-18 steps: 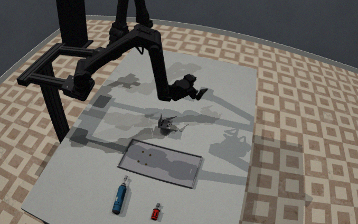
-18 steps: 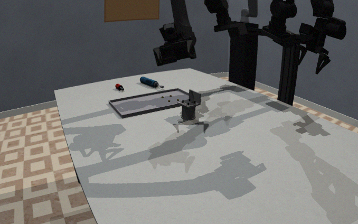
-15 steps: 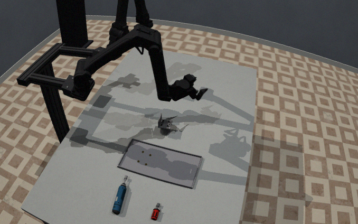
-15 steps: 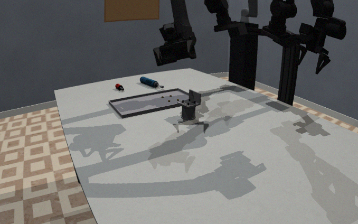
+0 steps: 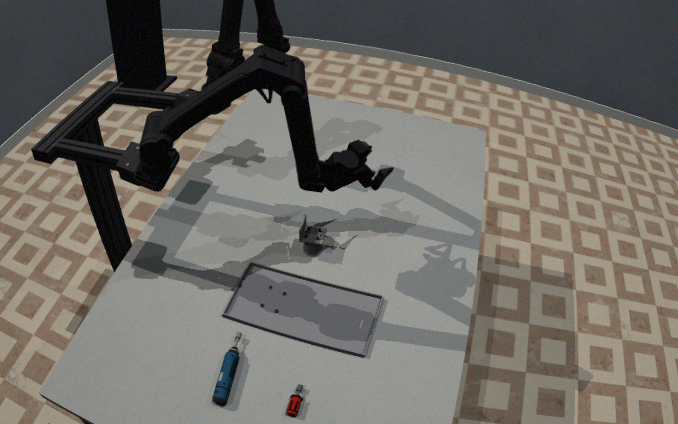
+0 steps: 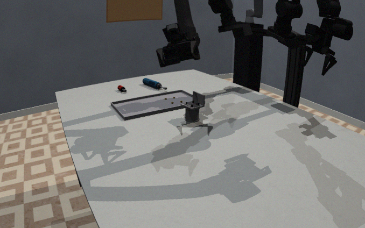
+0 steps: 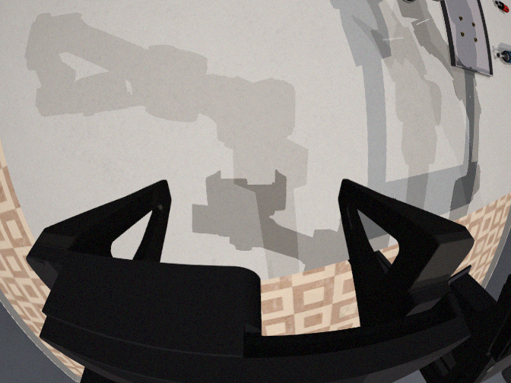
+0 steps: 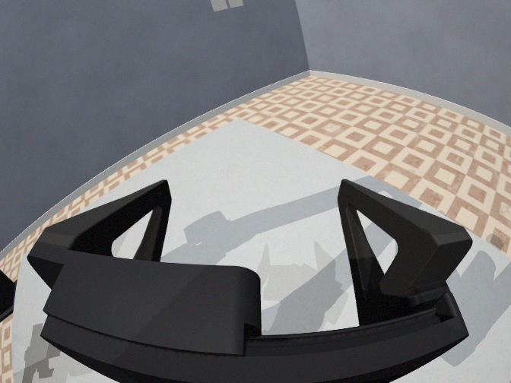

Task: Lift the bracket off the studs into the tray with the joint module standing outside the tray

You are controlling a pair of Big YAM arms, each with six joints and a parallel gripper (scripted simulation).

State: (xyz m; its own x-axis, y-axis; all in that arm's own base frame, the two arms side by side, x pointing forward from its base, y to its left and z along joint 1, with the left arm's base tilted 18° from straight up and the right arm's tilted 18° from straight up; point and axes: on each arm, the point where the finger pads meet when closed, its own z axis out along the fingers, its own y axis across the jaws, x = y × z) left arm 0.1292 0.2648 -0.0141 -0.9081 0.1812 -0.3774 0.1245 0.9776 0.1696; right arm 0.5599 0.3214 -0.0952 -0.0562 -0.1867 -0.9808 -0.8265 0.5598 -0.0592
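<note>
1. Right gripper [image 5: 389, 171] [image 6: 161, 59] [image 8: 254, 181] hangs high with fingers wide apart, holding nothing; left gripper [image 6: 316, 64] [image 7: 254, 181] is equally wide and holds nothing.
2. Bracket [image 5: 313, 233] [image 6: 198, 99] sits on the joint module [image 5: 314, 250] [image 6: 192, 115], which stands upright outside the tray [image 5: 300, 337] [image 6: 151, 113] [image 7: 447, 36].
3. For me, the step in hand is the approach. Next move should grip the bracket's upright flange and lift straight up; the unfixed module may follow or tip.
4. Inside the tray lie four small brass-coloured nuts [image 5: 270, 287] [image 6: 172, 102] [image 7: 461, 34], toward one end; bracket is not yet there.
5. Blue screwdriver [image 5: 227, 375] [image 6: 151, 83] [image 7: 506, 56] and red one [image 5: 294, 406] [image 6: 120, 87] [image 7: 503, 6] lie outside it.

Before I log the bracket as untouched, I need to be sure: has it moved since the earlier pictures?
No. The bracket sits on the joint module, in the same spot beside the tray.
</note>
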